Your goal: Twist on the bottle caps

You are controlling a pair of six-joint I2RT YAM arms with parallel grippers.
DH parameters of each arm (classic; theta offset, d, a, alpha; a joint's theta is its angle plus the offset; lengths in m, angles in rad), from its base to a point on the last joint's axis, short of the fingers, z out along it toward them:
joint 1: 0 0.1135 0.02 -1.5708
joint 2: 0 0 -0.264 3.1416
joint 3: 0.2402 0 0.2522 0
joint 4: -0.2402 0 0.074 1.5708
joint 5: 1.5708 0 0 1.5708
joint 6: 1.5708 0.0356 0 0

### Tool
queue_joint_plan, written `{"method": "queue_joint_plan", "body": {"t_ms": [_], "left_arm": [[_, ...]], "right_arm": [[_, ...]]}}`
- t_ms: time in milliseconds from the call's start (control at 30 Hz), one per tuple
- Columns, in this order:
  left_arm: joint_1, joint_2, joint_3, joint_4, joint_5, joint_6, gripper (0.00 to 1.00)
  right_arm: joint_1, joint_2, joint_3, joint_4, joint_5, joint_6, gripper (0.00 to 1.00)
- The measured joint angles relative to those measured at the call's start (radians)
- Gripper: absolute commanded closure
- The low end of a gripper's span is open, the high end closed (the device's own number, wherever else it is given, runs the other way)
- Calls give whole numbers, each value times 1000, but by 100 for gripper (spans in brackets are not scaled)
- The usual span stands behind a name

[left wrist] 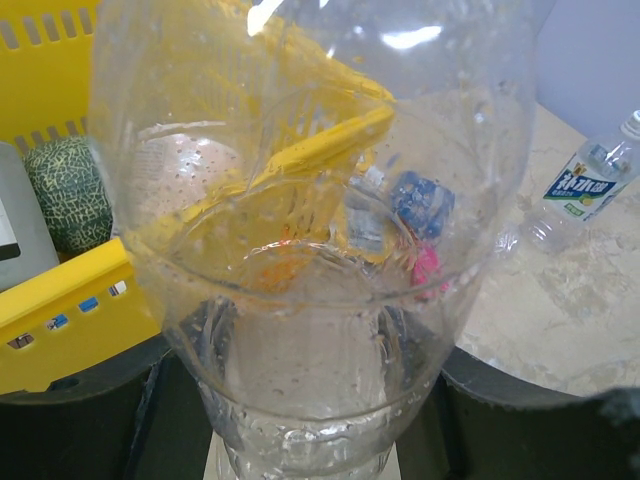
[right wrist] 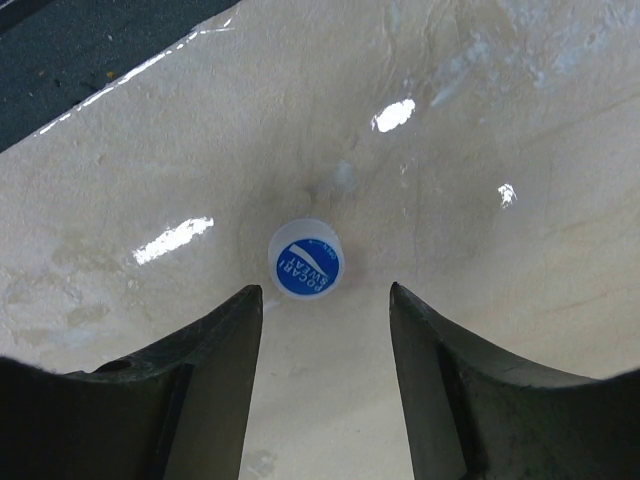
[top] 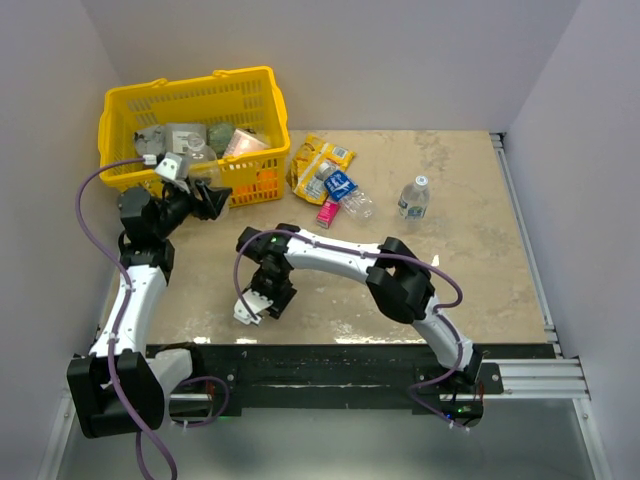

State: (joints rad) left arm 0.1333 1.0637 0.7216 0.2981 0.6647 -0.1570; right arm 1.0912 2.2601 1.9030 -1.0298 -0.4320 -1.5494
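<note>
The right gripper (right wrist: 326,300) stands spread, the blue cap (right wrist: 307,262) lying just beyond its fingertips (a shade off-centre), so closing now could flick it away; the left gripper (left wrist: 300,425) clasps a clear bottle (left wrist: 310,200) between its fingers.

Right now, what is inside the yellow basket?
The yellow basket holds a grey box, a green mottled ball, a pale pink packet and something orange low down. The left hand and its clear bottle cover the near corner; anything under the pile is hidden.
</note>
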Motion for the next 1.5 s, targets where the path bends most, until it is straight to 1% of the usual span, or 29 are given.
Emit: {"method": "queue_joint_plan", "body": {"t_ms": [133, 333, 400, 633, 767, 900, 1200, 1300, 1400, 1500], "left_arm": [[0, -4, -8, 8, 0, -1, 100], [0, -6, -25, 19, 0, -8, 100], [0, -6, -28, 23, 0, -8, 100], [0, -6, -33, 31, 0, -8, 100], [0, -6, -34, 33, 0, -9, 100], [0, -6, -43, 37, 1, -10, 100], [0, -3, -50, 40, 2, -17, 100], [0, -3, -55, 49, 2, -17, 100], [0, -3, -61, 53, 3, -17, 100], [0, -2, -64, 53, 4, -17, 100]], "right_arm": [[11, 18, 10, -1, 0, 5, 46], [18, 34, 13, -4, 0, 12, 51], [18, 42, 18, -7, 3, 14, 55], [18, 45, 18, -23, 21, 18, 62], [18, 45, 18, -26, 22, 23, 56], [18, 45, 18, -26, 22, 24, 55], [18, 45, 18, -26, 18, 39, 57], [18, 46, 21, -29, 14, 46, 59], [19, 58, 40, -31, 12, 51, 55], [21, 66, 43, -31, 10, 58, 57]]}}
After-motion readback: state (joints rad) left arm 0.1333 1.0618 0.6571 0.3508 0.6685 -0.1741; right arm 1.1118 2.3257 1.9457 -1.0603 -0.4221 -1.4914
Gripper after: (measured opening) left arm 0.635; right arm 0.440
